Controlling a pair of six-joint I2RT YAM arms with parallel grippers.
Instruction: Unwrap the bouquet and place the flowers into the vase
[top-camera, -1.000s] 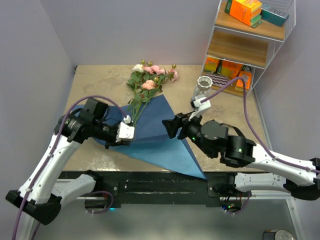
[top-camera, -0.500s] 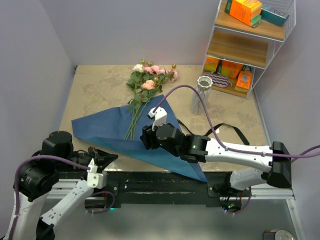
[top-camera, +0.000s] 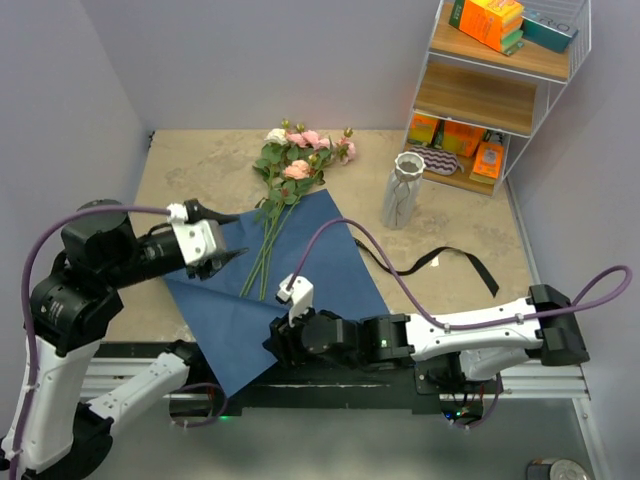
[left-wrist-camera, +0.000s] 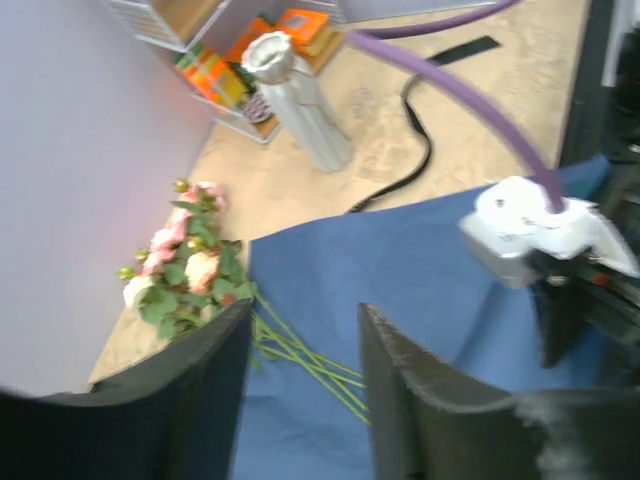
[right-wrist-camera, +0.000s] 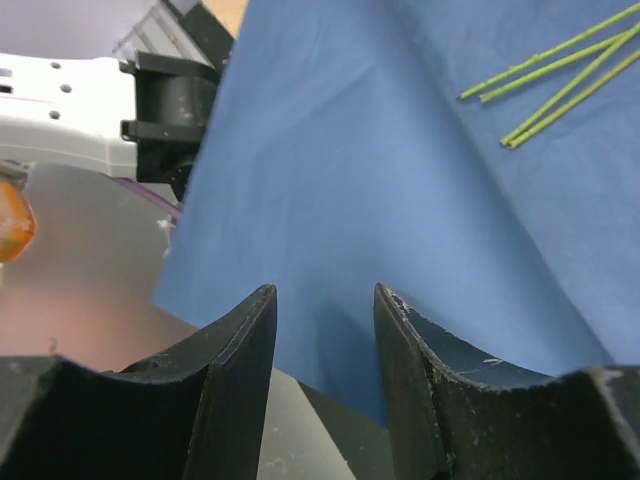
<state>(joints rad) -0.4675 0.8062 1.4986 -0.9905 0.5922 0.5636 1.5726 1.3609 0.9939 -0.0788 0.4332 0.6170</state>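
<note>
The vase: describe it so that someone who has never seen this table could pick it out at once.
Find the wire shelf unit at the table's far right corner. Standing on the table just in front of its bottom shelf is the vase. It is tall, narrow, whitish-grey and ribbed with a wavy rim, unlike the orange boxes behind it.

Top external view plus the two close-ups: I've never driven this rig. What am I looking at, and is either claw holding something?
The top view looks down on a two-armed robot bolted at the near edge of the table. The close-ups come from a camera on each wrist; the dark shapes at the bottom are that arm's own fingers. On the table lie the opened blue paper, the flowers with stems across it, and a black ribbon. The vase stands upright, flowerless. The left gripper and right gripper are both open, holding nothing.
</note>
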